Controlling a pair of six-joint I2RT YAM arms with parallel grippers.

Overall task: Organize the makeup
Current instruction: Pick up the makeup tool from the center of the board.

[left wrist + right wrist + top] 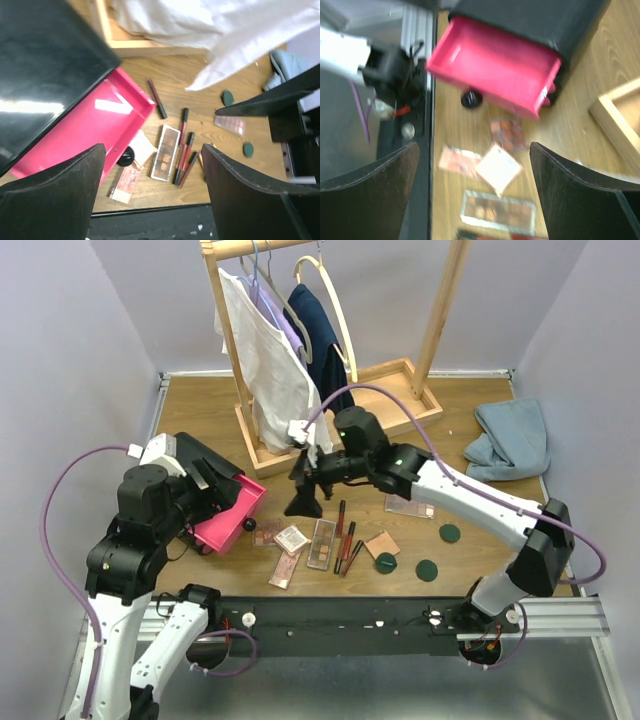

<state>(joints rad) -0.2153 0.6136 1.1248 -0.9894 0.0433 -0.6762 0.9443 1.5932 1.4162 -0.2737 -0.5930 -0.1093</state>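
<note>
Tabletop: I am looking down on a wooden tabletop (200,410) boxed in by pale grey walls. A wooden clothes rack (440,310) is standing at the far side, with a white garment (268,365) hanging from it.
Blue cloth: the blue cloth (515,440) is lying crumpled at the far right, well apart from the makeup.
Case: a black case (205,462) is sitting at the left, its pink drawer (232,520) standing open toward the middle.
Makeup: the pieces are lying loose on the tabletop just right of the drawer, near the front edge. I am making out a clear-framed palette (322,543), a square compact (292,539) just left of it, dark-red tubes (345,540) just right of it, and a peach compact (382,544) beyond those.
Strays: three green discs (450,533) and a pink palette (409,506) are lying further right, apart from the cluster.
Left claw: the left claw (152,200) is hovering beside the case, above the drawer's corner, spread wide and gripping nothing.
Right claw: the right claw (305,502) is hanging above the tabletop between the rack's base and the cluster, pointing toward the drawer, also spread wide with nothing between its fingers (370,200).
</note>
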